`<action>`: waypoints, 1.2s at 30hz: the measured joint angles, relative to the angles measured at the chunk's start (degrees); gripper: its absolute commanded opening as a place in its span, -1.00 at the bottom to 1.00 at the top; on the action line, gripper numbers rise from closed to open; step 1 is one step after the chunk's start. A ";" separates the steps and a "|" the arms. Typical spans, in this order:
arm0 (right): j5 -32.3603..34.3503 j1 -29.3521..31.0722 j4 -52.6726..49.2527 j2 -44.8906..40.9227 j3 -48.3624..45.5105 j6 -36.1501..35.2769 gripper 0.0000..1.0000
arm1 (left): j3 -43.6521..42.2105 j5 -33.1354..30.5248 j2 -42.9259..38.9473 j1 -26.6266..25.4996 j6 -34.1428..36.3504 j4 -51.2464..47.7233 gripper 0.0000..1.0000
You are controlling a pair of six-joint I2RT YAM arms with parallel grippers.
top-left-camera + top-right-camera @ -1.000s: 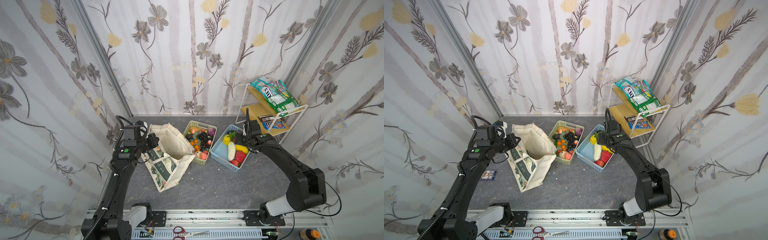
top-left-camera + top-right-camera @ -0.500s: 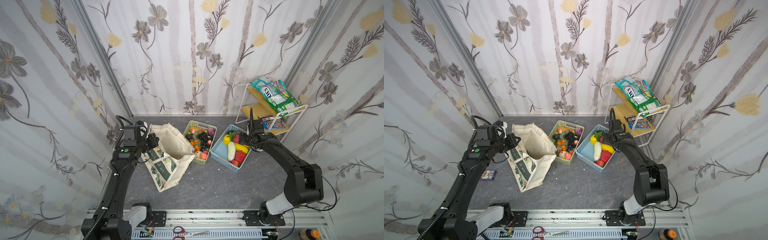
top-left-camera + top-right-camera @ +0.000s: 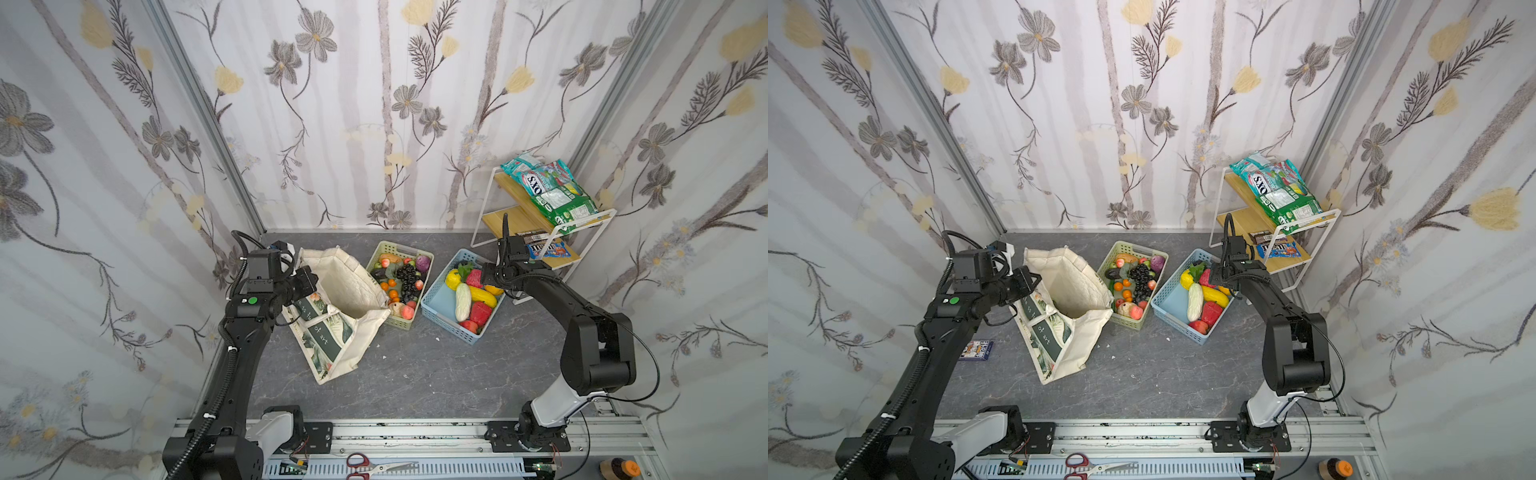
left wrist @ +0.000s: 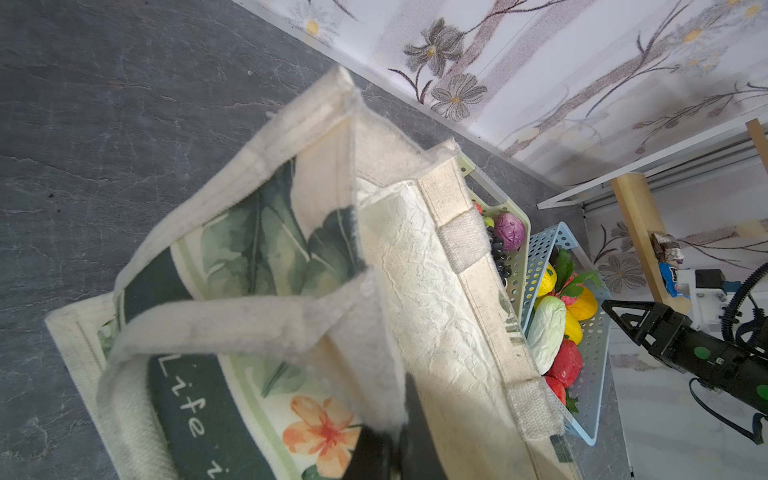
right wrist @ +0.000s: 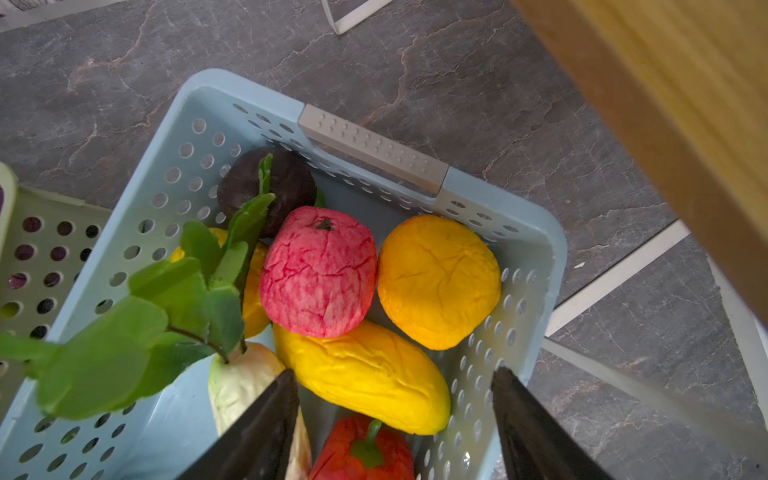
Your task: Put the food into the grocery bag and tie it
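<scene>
On the left, my left arm [image 3: 245, 328] reaches in over a small printed box [image 3: 976, 349] that lies flat on the grey tabletop [image 3: 415, 374]. The left jaws are clamped together on the near rim of the bag [image 3: 332, 345]. The bag sits on the tabletop left of centre, sagging toward the front. Its mouth is open and its leaf print and dark green band face forward; in the left wrist view a cream handle [image 4: 216, 318] loops across that print. Just beside the bag, to its right, is a green basket [image 3: 407, 249] holding small food [image 3: 392, 286]: black grapes [image 3: 405, 276], little oranges and a purple piece [image 3: 423, 262]. Just beside that is a blue basket [image 3: 439, 301] with larger pieces: a pale green-white vegetable [image 3: 462, 301], a long yellow fruit [image 5: 361, 374], a red apple [image 5: 318, 274], an orange [image 5: 438, 280], a red pepper [image 5: 361, 453] and a dark fruit [image 5: 286, 183] under green leaves. My right arm [image 3: 582, 316] bends in over this basket's far right end. The right jaws stand apart and grip nothing, hanging above the yellow fruit and the pepper. At far right a white wire rack [image 3: 540, 224] with wooden shelves carries crinkly snack packets [image 3: 552, 191].
</scene>
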 measured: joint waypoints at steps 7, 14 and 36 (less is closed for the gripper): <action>0.74 -0.72 -0.11 2.71 2.10 -0.83 0.48 | 0.33 0.00 0.00 0.00 0.00 -0.24 -1.00; 2.23 -1.14 -0.24 5.77 3.50 -1.44 0.48 | 0.33 -0.02 0.00 0.00 0.00 -0.37 -1.00; 5.20 -1.11 -0.24 11.06 5.51 -3.02 0.46 | 0.17 -0.28 -0.33 0.02 0.00 -0.42 -1.00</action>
